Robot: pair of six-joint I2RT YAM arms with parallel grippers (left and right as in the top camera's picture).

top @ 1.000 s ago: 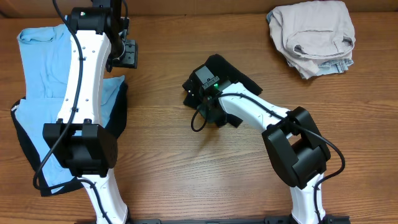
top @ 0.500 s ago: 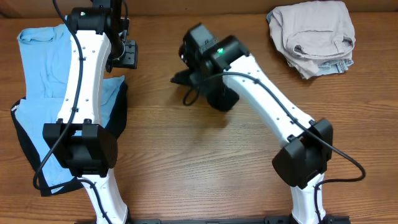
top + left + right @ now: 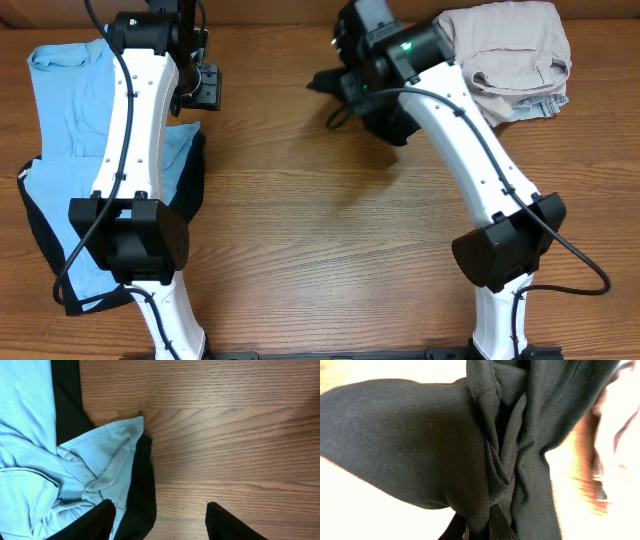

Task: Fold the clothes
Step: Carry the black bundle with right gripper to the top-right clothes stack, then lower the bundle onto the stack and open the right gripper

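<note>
In the space of a second, the right arm swings from the middle of the table [image 3: 300, 250] toward its far edge, taking the black T-shirt [image 3: 392, 122] with it. A second ago the bundle lies low at the table's centre. Now it hangs bunched from the right pincer [image 3: 372, 90], lifted clear of the wood and just beside the pale stack [image 3: 505, 60] of garments in the far right corner. The right pincer is closed tight on the cloth, and the right wrist view shows little more than gathered black folds running down into the grip.

The left side does not change. The left pincer [image 3: 160, 521] hangs open and empty over bare wood, near the edge of the light-blue T-shirt [image 3: 70, 100], which lies spread over another black garment [image 3: 35, 225].

This move probably means the folding of this shirt is finished and the arm is delivering it to the stack. What appears to remain is lowering it onto or against the stack and letting go, with the light-blue shirt likely next. Because the bundle hangs from a single pinch, it may loosen when it is set down.
</note>
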